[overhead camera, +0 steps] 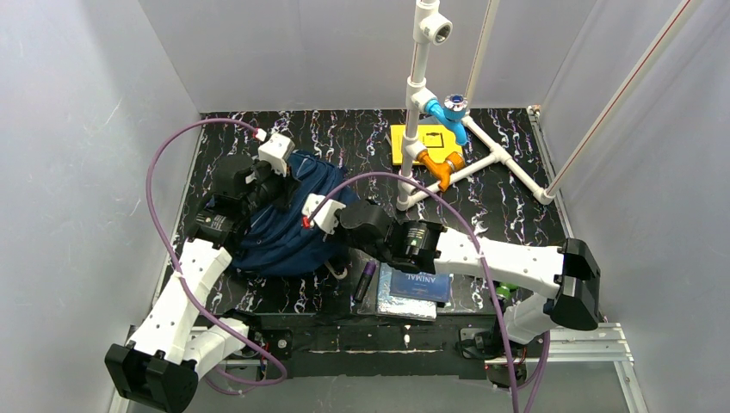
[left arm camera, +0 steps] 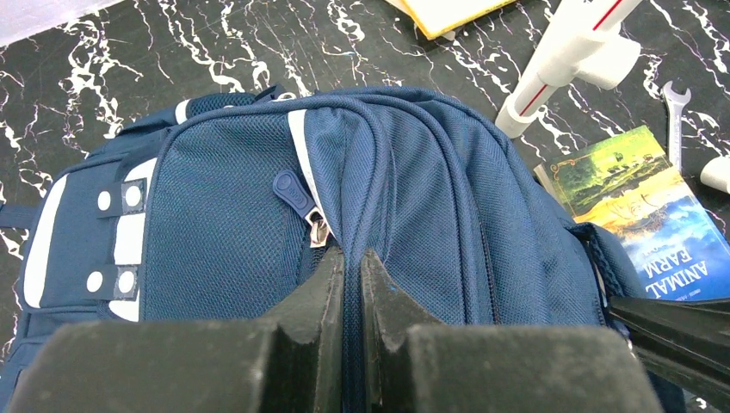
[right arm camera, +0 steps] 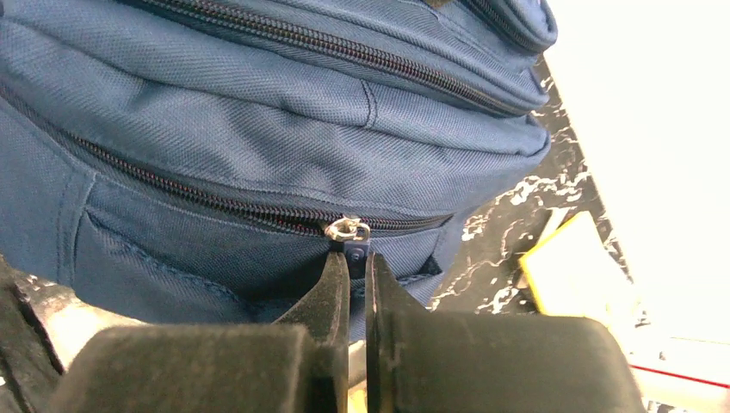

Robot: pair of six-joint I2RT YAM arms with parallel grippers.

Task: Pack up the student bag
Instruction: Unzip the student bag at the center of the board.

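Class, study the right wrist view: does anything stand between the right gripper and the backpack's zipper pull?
Nothing visible does. The right gripper is shut directly on the zipper pull of the backpack.

You get soft, even light in the top view: the walls (overhead camera: 86, 172) are bright and the table (overhead camera: 508, 225) is dark. In the left wrist view the bag (left arm camera: 413, 198) is sharp, the left fingers (left arm camera: 301, 344) dark and blurred. The right wrist view burns to white at its right side, and the right fingers (right arm camera: 323, 323) are blurred.
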